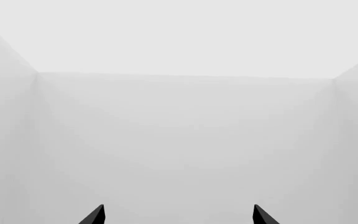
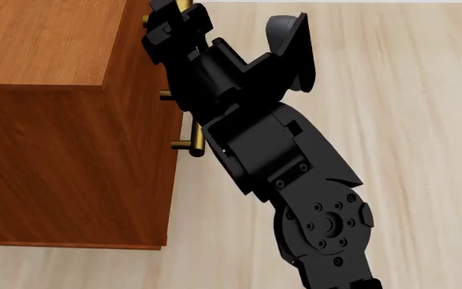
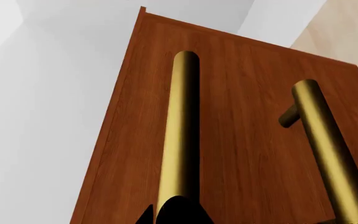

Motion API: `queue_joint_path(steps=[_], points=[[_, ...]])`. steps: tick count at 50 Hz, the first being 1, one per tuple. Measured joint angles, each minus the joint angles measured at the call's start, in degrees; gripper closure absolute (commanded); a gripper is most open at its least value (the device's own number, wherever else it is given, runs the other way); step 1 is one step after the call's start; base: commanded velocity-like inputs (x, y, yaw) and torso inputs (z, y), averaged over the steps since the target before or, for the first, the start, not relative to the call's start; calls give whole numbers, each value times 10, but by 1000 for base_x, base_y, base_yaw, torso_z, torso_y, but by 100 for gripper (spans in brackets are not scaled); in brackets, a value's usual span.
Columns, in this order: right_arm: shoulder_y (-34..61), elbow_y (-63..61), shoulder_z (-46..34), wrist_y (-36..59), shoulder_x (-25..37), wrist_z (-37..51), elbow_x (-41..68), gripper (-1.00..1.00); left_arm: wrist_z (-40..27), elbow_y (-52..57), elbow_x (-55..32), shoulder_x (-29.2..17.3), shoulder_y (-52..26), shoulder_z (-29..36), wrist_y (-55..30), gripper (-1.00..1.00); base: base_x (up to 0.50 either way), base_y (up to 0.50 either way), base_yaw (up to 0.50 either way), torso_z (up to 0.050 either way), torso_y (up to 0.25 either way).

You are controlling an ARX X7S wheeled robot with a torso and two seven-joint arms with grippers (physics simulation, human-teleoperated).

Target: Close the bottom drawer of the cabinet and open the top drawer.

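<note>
The reddish-brown cabinet (image 2: 46,42) fills the left of the head view, its front turned to the right. My right gripper (image 2: 166,15) reaches that front just under the top edge. In the right wrist view, my right gripper (image 3: 160,211) is shut on the brass bar handle (image 3: 179,130) of the top drawer (image 3: 135,154), close to the cabinet's edge. A second brass bar (image 3: 328,158) runs alongside it. The front looks flat, with no drawer sticking out; I cannot single out the bottom drawer. My left gripper (image 1: 179,215) is open, faces bare white walls, and holds nothing.
Pale wood floor (image 2: 408,90) spreads to the right of the cabinet. More brass handle posts (image 2: 184,144) stick out of the cabinet front beside my right arm (image 2: 295,162). White walls (image 3: 36,116) stand beyond the cabinet.
</note>
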Motion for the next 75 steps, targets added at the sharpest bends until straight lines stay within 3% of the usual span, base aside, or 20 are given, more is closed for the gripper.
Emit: queue_joint_path(steps=[75], points=[[-49, -108, 37, -77, 89, 79, 53, 100, -24, 3, -21, -2, -28, 19, 1, -100, -1, 0, -1, 1, 3]])
